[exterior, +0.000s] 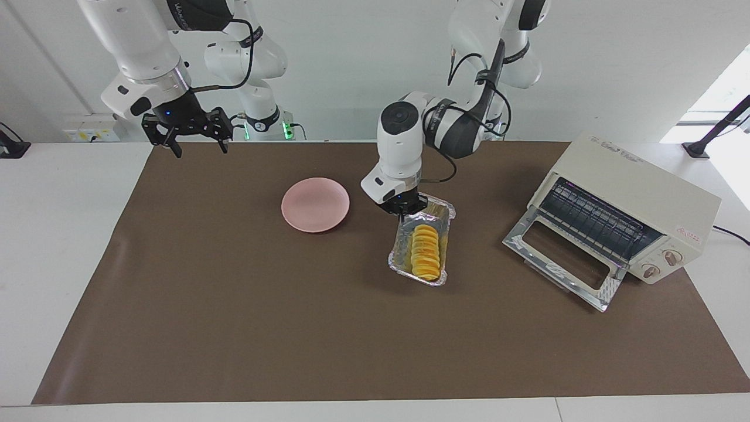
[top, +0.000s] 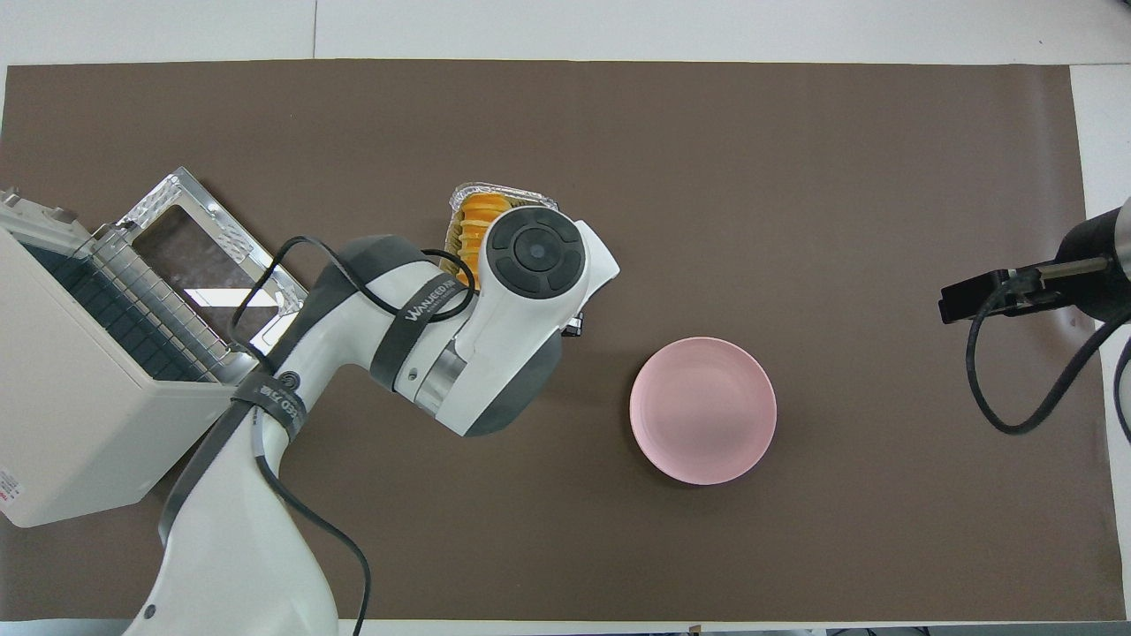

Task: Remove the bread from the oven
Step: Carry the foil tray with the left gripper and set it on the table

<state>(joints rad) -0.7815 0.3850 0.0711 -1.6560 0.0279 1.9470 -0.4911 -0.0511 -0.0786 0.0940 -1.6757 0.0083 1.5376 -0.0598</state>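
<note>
Facing view, read across from the right arm's end of the table. The right gripper (exterior: 198, 145) hangs with its fingers spread wide and nothing between them, over the mat's (exterior: 234, 305) end, where that arm waits. A pink plate (exterior: 315, 204) lies bare on the mat. Beside it, toward the left arm's end, a crinkled foil tray (exterior: 396, 252) holds the bread (exterior: 426, 251), a ridged golden loaf lying lengthwise in it. The left gripper (exterior: 404, 212) is closed on the tray's rim at the end nearer the robots; the tray is held clear of the mat. The oven (exterior: 638, 199) stands at the left arm's end, its door (exterior: 559, 265) dropped open and its wire rack (exterior: 592, 220) bare. In the overhead view the left arm's wrist covers the gripper and most of the tray, so only the end of the bread (top: 482, 212) farther from the robots shows.
</note>
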